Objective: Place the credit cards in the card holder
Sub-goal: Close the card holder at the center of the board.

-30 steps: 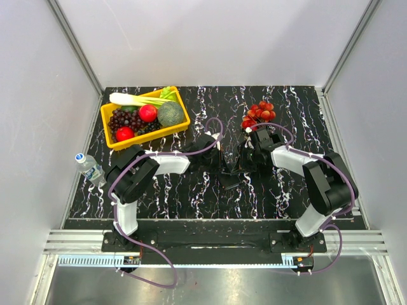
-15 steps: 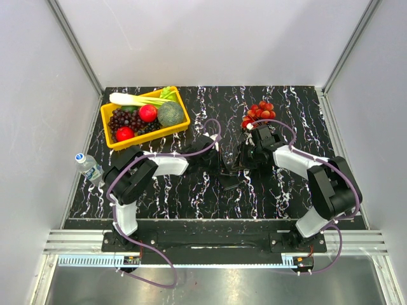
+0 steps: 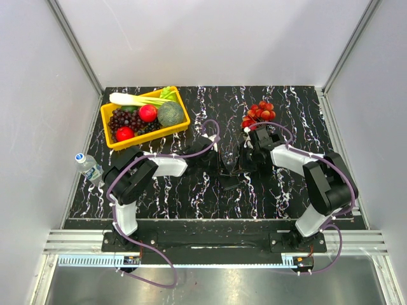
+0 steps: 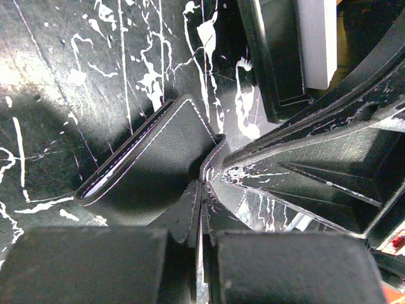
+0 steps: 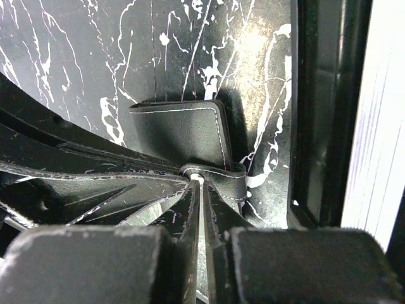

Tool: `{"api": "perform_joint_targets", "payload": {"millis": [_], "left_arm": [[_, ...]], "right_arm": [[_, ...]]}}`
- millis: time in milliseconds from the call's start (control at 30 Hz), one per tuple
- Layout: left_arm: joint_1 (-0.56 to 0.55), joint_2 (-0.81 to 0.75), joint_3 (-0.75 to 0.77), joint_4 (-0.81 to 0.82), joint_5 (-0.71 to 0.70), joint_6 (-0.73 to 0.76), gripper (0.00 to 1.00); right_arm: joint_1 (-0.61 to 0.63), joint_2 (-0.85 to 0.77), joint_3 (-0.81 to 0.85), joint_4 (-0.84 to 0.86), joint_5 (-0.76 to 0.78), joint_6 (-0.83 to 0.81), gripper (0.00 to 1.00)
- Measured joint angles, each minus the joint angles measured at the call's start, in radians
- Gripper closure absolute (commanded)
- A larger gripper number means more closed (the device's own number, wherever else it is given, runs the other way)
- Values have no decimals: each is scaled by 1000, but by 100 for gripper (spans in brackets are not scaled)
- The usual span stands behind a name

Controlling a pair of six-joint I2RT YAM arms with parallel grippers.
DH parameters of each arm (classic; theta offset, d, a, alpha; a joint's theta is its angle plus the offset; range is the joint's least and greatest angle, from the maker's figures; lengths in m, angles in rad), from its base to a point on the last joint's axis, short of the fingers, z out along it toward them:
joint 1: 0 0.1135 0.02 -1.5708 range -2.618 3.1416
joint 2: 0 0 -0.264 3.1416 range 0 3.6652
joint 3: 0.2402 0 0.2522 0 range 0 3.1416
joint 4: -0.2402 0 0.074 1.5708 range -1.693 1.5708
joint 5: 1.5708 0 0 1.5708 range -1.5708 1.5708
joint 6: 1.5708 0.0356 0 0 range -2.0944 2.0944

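Observation:
The card holder (image 4: pixel 149 158), a black folding wallet with pale stitching, lies half open on the marbled table between the two arms (image 3: pixel 229 180). My left gripper (image 4: pixel 201 193) is shut on one thin flap of it. From the opposite side my right gripper (image 5: pixel 201 185) has its tips at the wallet's stitched strap. It is shut there, with no credit card showing in its tips. The wallet's other flap (image 5: pixel 183 136) stands up behind the tips.
A black open-topped tray (image 4: pixel 272 63) holding a pale stack (image 5: pixel 380 139) sits close beside the wallet. A yellow basket of produce (image 3: pixel 147 117) stands at the back left, red grapes (image 3: pixel 259 112) lie at the back, and a water bottle (image 3: pixel 89 166) lies at the left edge.
The right gripper shifted slightly back and forth at the wallet, and its jaws closed a touch. The left gripper stayed shut on the flap.

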Motion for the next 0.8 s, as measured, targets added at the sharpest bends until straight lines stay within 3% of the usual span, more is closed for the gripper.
{"api": "perform_joint_targets", "payload": {"millis": [800], "left_arm": [[11, -12, -30, 20, 42, -28, 100]], "right_arm": [[42, 28, 28, -30, 15, -11, 91]]}}
